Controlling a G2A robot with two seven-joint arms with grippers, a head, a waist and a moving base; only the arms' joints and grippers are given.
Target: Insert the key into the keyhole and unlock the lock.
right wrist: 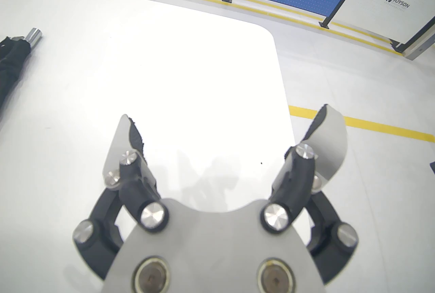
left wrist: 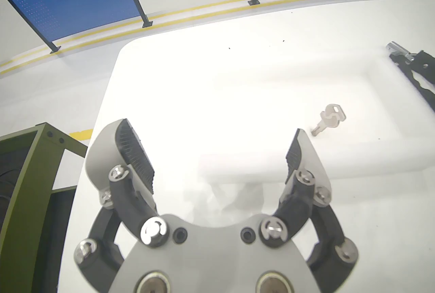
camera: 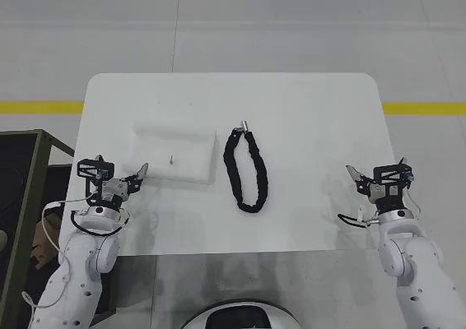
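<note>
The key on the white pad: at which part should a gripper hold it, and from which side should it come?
Grip the key by its flat holed head, which seems raised off the white foam pad, closing on its two faces from above. The blade, tip down, should stay free for the keyhole. The open left gripper is nearest.

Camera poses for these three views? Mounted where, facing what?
Top view: above the arms, facing down at the table; both arms show.
Left wrist view: behind the open left claw, facing the key on its foam pad.
Right wrist view: behind the open right claw, facing the table corner.
Shared: both wrist views catch the chain lock.
</note>
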